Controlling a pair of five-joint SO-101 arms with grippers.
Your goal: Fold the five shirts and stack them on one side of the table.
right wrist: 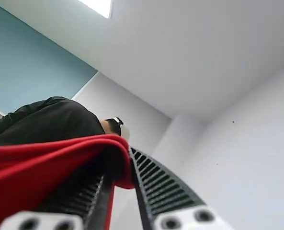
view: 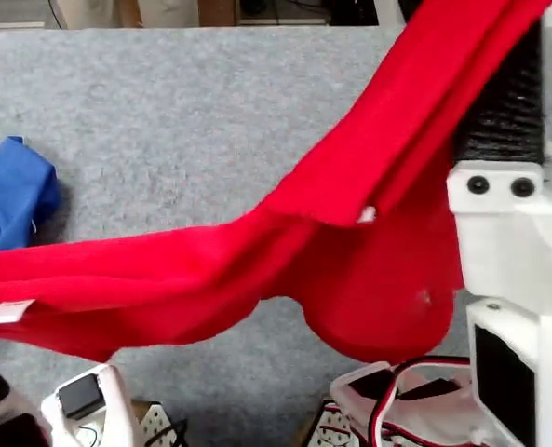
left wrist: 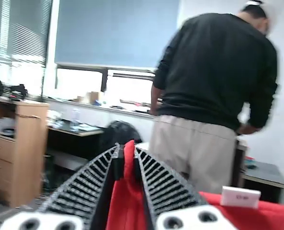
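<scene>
Fingers (left wrist: pixel 84 189) of left gripper (left wrist: pixel 126 154): pressed together on a raised ridge of the red shirt (view: pixel 350 279), with cloth poking up between the ribbed black pads. Same at right gripper (right wrist: pixel 118 160), fingers (right wrist: pixel 156 187) clamped on a draped edge of that shirt, with red spilling over one side. Biggest in the high view, the grey table (view: pixel 164 112), filling the upper left and centre of the frame. Next the red shirt itself, strung up off the table as a long sagging band from the lower left edge to the upper right corner, with a loose belly hanging at lower centre right; spread out, not folded. Then a white arm (view: pixel 508 270) down the right edge, with a black ribbed finger at upper right against the cloth; cannot tell which side from here. Smaller, a blue shirt (view: pixel 10 191) bunched at the left edge, lying on the table, well apart from the arm; looks crumpled rather than squared, though partly cut off. Smallest, a white tag (view: pixel 6 312) at lower left on the red cloth and another (view: pixel 367 214) near centre right. Judged early in the job: red held aloft, probably for laying flat, every fold yet to make, blue likely to do as well, stacking on one side not begun as far as seen
</scene>
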